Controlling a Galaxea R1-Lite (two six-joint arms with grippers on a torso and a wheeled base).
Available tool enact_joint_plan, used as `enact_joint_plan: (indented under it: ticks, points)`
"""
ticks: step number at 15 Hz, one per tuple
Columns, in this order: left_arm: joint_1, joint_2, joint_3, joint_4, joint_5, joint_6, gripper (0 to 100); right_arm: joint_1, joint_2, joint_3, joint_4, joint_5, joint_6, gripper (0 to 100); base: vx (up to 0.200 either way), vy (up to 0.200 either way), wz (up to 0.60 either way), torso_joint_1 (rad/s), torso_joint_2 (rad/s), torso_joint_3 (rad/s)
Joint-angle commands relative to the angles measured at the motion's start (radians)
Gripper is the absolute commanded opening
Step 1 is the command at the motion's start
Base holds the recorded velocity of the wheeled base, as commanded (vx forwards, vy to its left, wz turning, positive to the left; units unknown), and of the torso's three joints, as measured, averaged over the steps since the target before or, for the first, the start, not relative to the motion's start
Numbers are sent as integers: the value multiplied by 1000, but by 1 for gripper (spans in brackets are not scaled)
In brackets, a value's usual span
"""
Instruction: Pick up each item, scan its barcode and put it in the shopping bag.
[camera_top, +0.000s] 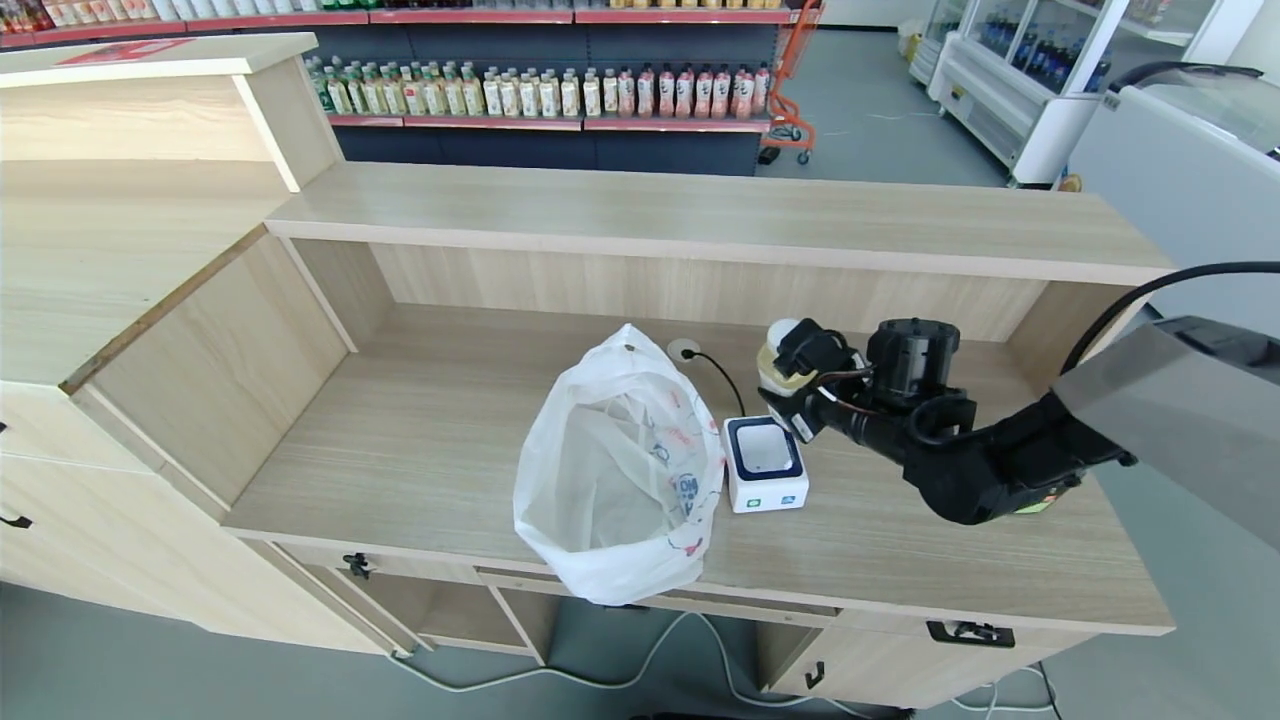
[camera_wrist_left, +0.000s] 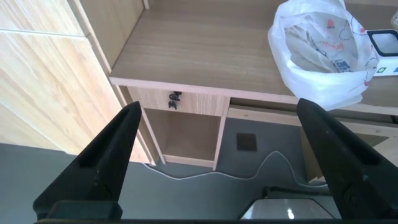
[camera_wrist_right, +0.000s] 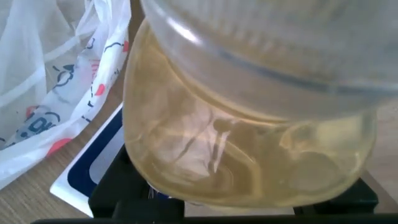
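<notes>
The right tool (camera_top: 788, 385) grips a bottle (camera_top: 781, 352) of pale yellow drink just behind the scanner (camera_top: 765, 462), so I judge this item is at the scanning step, not yet bagged. The shopping bag (camera_top: 615, 470) stands open beside the scanner; whether anything lies inside I cannot tell. The left tool (camera_wrist_left: 219, 112) hangs wide open off the front of the wooden bench (camera_top: 400, 440). Behind are shelves (camera_top: 540, 95) of drinks and freezers (camera_top: 1010, 70)
</notes>
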Motion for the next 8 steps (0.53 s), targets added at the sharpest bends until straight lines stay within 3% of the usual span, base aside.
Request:
enact_joint_plan:
  ticks: [1,8]
  points:
    - [0,0,0,0,0,0,100,5,34,-31,4,4,-1,0,0,0,0,0,0,0]
    - [0,0,0,0,0,0,100,43,71,-37,-2,13,-24,0,0,0,0,0,0,0]
